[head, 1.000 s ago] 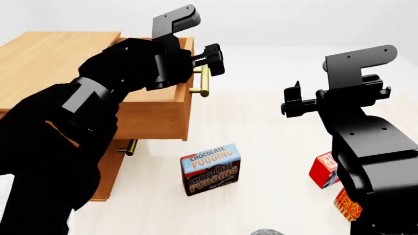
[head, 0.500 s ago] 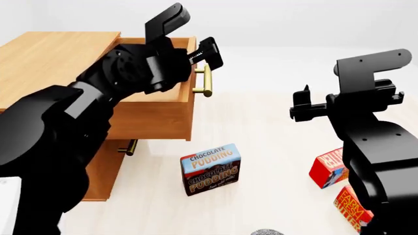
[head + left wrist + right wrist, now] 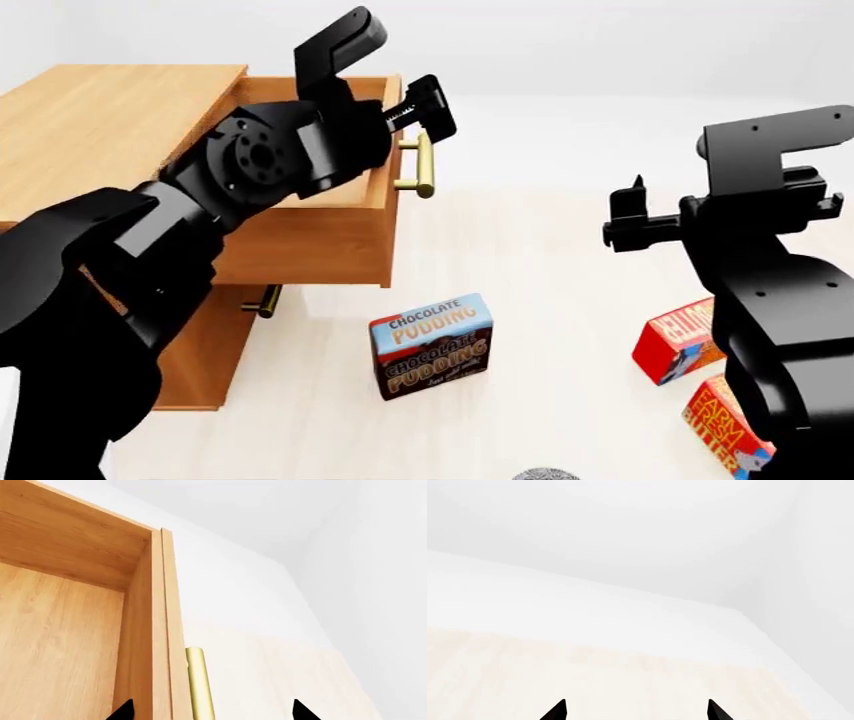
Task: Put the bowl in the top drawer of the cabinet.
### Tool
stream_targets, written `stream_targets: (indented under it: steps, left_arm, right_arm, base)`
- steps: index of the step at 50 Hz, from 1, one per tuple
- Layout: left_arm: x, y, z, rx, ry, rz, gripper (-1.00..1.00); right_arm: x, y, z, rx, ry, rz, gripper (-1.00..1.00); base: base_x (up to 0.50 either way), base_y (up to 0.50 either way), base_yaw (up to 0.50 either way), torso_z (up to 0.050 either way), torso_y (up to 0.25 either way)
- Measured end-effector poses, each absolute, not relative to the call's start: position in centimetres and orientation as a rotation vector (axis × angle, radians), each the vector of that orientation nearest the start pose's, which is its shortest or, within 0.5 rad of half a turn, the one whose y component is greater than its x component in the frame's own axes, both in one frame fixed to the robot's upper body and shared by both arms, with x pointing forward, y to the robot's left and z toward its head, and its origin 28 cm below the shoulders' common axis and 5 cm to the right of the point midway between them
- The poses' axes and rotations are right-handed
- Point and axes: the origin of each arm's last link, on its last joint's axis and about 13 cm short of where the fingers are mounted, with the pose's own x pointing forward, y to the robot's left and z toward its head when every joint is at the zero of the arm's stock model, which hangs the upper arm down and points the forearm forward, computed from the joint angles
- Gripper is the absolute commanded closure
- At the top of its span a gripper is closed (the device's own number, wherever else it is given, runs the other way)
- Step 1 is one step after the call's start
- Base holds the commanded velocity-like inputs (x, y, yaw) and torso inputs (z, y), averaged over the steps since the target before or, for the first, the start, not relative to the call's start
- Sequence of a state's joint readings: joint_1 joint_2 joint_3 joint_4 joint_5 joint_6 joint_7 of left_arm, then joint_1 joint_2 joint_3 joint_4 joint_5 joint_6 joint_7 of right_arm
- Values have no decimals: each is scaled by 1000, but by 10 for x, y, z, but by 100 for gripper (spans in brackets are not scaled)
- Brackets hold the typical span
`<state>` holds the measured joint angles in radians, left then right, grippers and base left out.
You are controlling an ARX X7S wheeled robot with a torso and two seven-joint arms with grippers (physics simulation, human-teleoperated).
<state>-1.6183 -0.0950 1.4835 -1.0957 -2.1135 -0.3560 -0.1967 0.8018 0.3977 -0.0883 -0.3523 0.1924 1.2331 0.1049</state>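
The cabinet [image 3: 107,120] stands at the left of the head view with its top drawer [image 3: 320,235] pulled out. The drawer's brass handle [image 3: 420,165] faces the middle of the floor. My left gripper [image 3: 430,108] hovers open at the drawer front's upper edge, just above the handle. In the left wrist view, the left gripper [image 3: 210,712] straddles the drawer front [image 3: 167,630] and handle [image 3: 197,680] without touching either. My right gripper [image 3: 625,215] is open and empty in mid-air at the right; the right wrist view shows the right gripper [image 3: 635,712] over bare floor. Only a speckled sliver of the bowl [image 3: 545,474] shows at the bottom edge.
A chocolate pudding box [image 3: 430,345] stands on the floor in front of the cabinet. Two red boxes [image 3: 674,340] [image 3: 721,425] lie at the right beneath my right arm. The lower drawer's small brass handle [image 3: 267,300] shows under the open drawer.
My left gripper has lifted slightly and turned near the drawer front's top edge. My right arm has drifted to the right. The drawer stays open.
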Motion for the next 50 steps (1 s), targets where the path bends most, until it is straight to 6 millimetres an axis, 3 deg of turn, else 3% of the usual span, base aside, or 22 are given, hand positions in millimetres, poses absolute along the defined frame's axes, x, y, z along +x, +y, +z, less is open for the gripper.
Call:
stream_targets:
  steps: [17, 33, 41, 50]
  left_arm:
    - [400, 136, 269, -481, 390, -276, -100]
    - [374, 127, 271, -331, 374, -260, -100]
    - [343, 114, 271, -189, 258, -240, -100]
    - [270, 81, 291, -91, 30, -473, -100]
  right_arm:
    - [290, -177, 222, -243, 106, -190, -100]
    - [289, -179, 218, -236, 110, -210, -100]
    - [290, -177, 217, -236, 111, -212, -100]
    - [292, -174, 215, -234, 115, -212, -100]
  base:
    - [0, 0, 0, 0, 0]
    - [0, 0, 0, 0, 0]
    - [0, 0, -2, 0, 0]
    - [0, 0, 0, 0, 0]
